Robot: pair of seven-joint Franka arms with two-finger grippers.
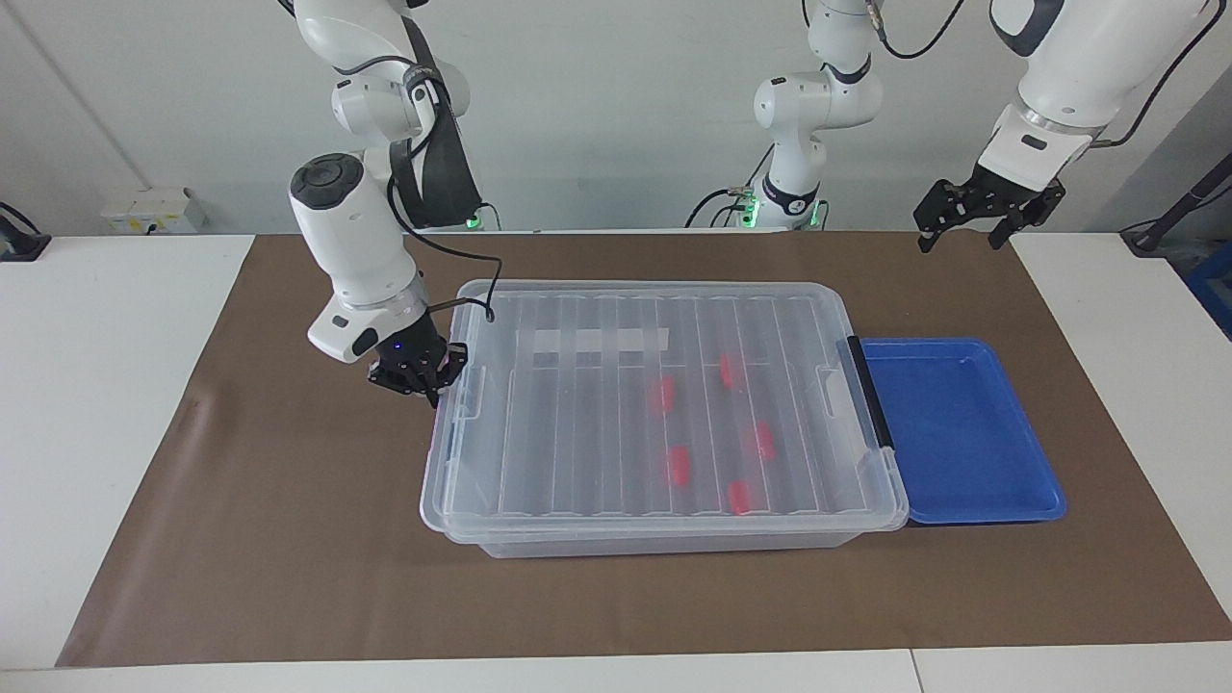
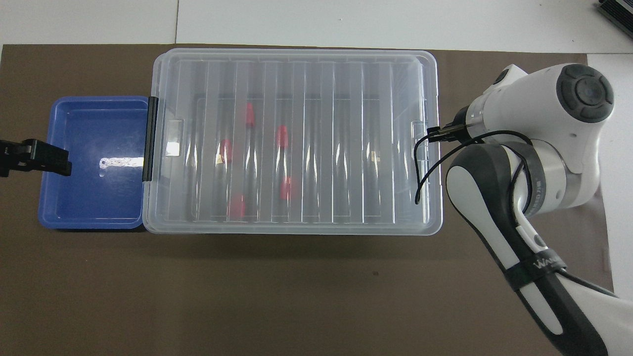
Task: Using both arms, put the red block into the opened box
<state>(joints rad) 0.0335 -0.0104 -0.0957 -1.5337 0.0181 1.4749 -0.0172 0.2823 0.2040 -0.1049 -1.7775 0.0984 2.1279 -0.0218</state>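
Brown mat (image 1: 289,539) bears the box (image 1: 664,525), red blocks (image 1: 679,465) blurred under its lid.

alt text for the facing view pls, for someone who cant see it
A clear lidded box holding five red blocks sits on a brown mat, a blue tray beside it. The shut right gripper is at the lid's end; the open left gripper waits raised.

Facing view: high, across the table, looking toward the robots. Overhead view: high above the robots' end, looking steeply down. Shared by both: box (image 1: 664,404) (image 2: 292,141), blue tray (image 1: 962,433) (image 2: 94,163), brown mat (image 1: 289,539) (image 2: 247,291).
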